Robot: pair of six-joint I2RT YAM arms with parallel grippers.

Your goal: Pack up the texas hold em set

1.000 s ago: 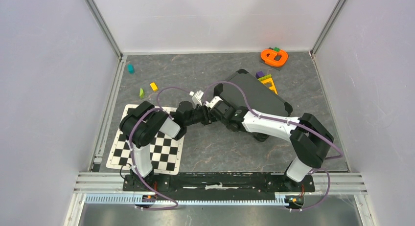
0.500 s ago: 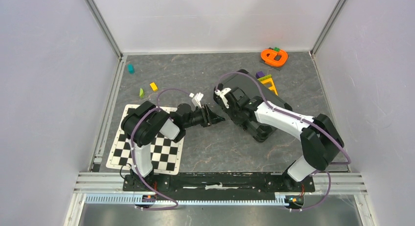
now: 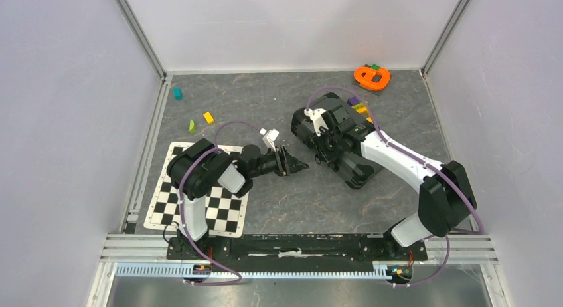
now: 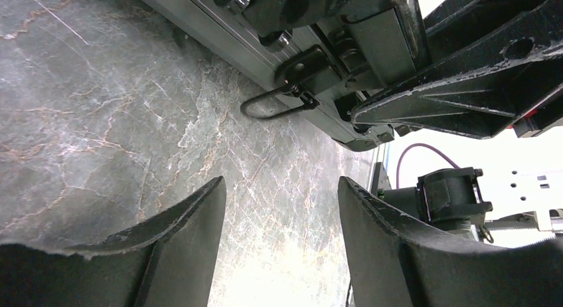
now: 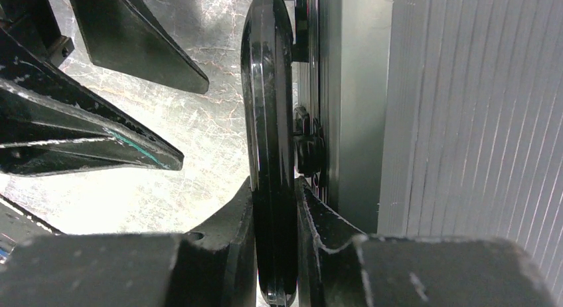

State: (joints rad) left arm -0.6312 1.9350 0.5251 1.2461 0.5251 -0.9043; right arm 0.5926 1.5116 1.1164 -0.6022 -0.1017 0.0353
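Observation:
The black briefcase (image 3: 357, 171) of the texas hold em set is closed and tipped up on one edge right of the table's middle. My right gripper (image 3: 323, 145) is shut on its black handle (image 5: 269, 121), the handle pinched between both fingers (image 5: 273, 187). The case's side wall (image 5: 352, 88) runs just right of the handle. My left gripper (image 3: 296, 166) stands open just left of the case, low over the table and holding nothing (image 4: 280, 184). Ahead of it are the case's edge (image 4: 372, 48) and a wire latch loop (image 4: 272, 107). No chips, cards or dice show.
A black-white checkered mat (image 3: 206, 201) lies under the left arm. An orange toy (image 3: 372, 76) sits at the back right, with purple and yellow pieces (image 3: 358, 106) behind the case. Small yellow (image 3: 208, 117), green (image 3: 192, 126) and teal (image 3: 177, 93) blocks lie at the back left.
The right arm rose a little with the handle, lifting that side of the case higher. The left gripper opened and came apart from the right gripper.

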